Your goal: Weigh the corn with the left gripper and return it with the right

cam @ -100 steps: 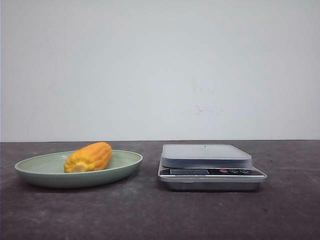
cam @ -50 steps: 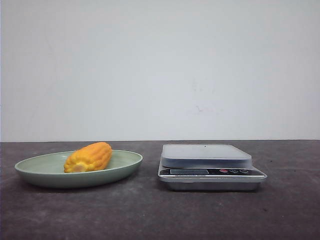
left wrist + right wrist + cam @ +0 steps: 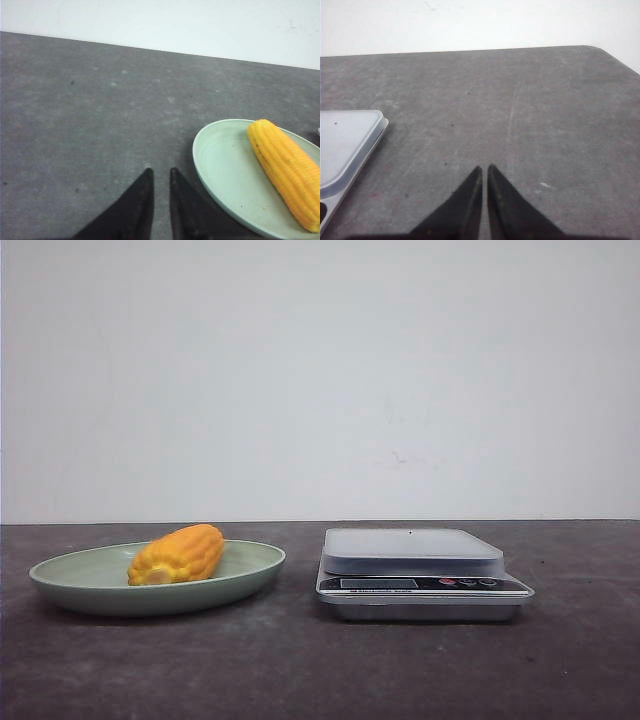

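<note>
The corn [image 3: 178,554], a yellow-orange cob, lies on its side in a pale green plate [image 3: 80,572] at the table's left. A silver kitchen scale [image 3: 412,550] with nothing on its platform stands to the right of the plate. Neither gripper shows in the front view. In the left wrist view my left gripper [image 3: 160,171] hovers over bare table beside the plate [image 3: 225,165], its dark fingers almost together and empty, with the corn [image 3: 287,170] off to one side. My right gripper [image 3: 484,167] is shut and empty over bare table beside the scale [image 3: 345,140].
The table is dark grey with a plain white wall behind it. Its rounded far right corner shows in the right wrist view [image 3: 600,50].
</note>
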Tool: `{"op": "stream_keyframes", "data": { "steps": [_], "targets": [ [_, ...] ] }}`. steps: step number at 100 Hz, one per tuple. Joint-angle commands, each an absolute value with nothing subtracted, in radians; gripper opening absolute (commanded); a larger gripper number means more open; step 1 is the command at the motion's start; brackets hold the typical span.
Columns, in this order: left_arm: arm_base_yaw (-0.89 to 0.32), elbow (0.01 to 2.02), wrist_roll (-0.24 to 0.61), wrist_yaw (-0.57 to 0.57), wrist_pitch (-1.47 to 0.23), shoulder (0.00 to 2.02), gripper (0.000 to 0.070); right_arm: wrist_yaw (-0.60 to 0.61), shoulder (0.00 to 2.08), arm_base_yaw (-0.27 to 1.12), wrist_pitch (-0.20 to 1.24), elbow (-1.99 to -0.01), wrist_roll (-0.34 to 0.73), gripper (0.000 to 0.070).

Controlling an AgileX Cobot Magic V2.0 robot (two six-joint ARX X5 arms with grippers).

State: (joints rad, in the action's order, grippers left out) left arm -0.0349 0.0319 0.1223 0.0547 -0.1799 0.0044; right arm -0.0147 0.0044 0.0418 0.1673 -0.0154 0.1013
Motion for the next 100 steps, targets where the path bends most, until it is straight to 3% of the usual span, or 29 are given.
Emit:
{"op": "stream_keyframes", "data": {
  "steps": [1, 67, 100],
  "targets": [
    [-0.033, 0.015, 0.117, 0.056, -0.18, 0.003, 0.0011, -0.028, 0.004, 0.041, 0.156, -0.011, 0.091, 0.0012],
    [-0.033, 0.016, 0.117, 0.056, -0.178, 0.003, 0.0011, -0.043, 0.004, 0.044, 0.174, -0.011, 0.124, 0.0011],
    [-0.033, 0.016, 0.121, 0.056, -0.053, 0.003, 0.0012, -0.041, 0.004, 0.044, 0.176, -0.011, 0.132, 0.0011]
  ]
}}
